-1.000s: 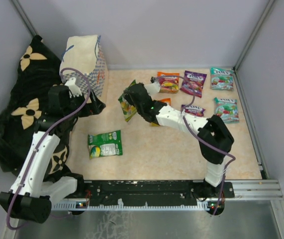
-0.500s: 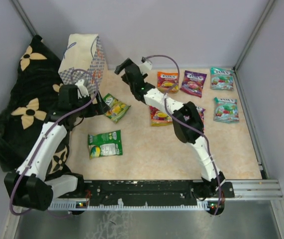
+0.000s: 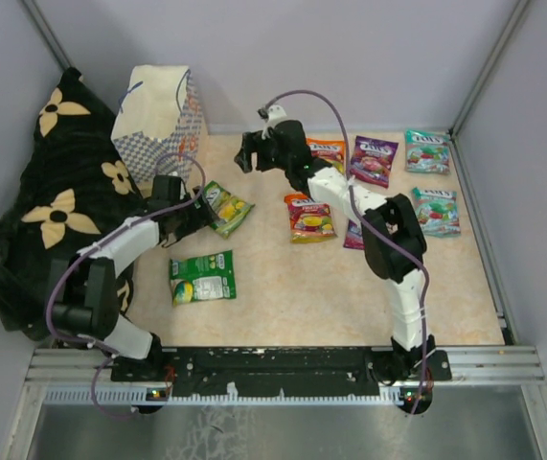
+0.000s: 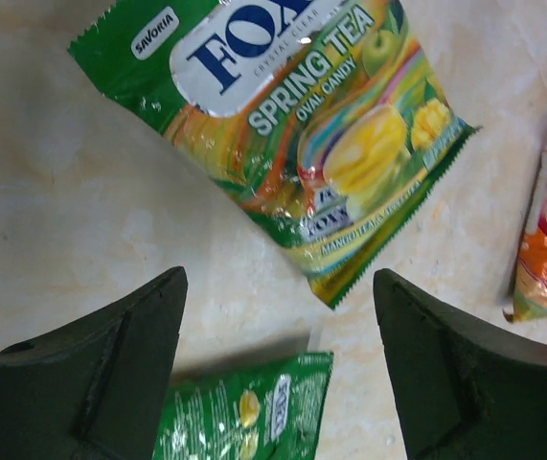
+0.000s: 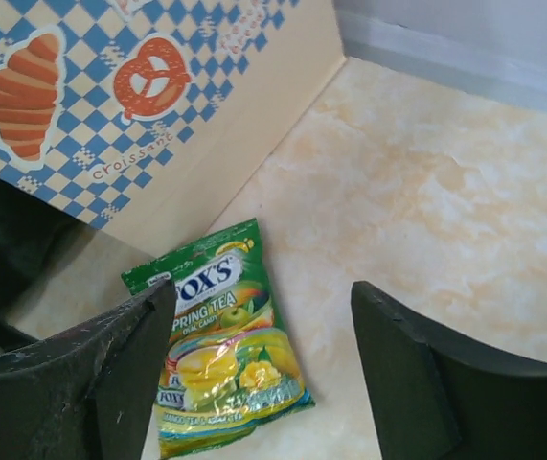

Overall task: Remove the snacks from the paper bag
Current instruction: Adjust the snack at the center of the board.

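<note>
- Snacks (image 3: pixel 309 217): eight flat pouches can be counted on the table (image 3: pixel 283 297), one half hidden behind the right arm; two green ones lie near the left arm, the others towards the far right; none is held
- Paper bag (image 3: pixel 158 115): upright at the far left, against the black cloth (image 3: pixel 53 192); its inside is not visible, so whether any pouch remains cannot be told
- Left claw (image 4: pixel 278 287): fingers apart, empty, low over the table between the two green pouches
- Right claw (image 5: pixel 262 292): fingers apart, empty, facing the bag's checked side, the green pouch (image 5: pixel 220 355) below it
- Step in hand, as judged: take hold of the green pouch by the bag and shift it; pinch it by its sealed edge, since glossy film is likely to slip
- Legible: green pouch, "FOX'S", "SPRING TEA", "OVAL CANDY", "SAVORIA"; bag, "croissant" beneath the drawn pretzel and croissant
</note>
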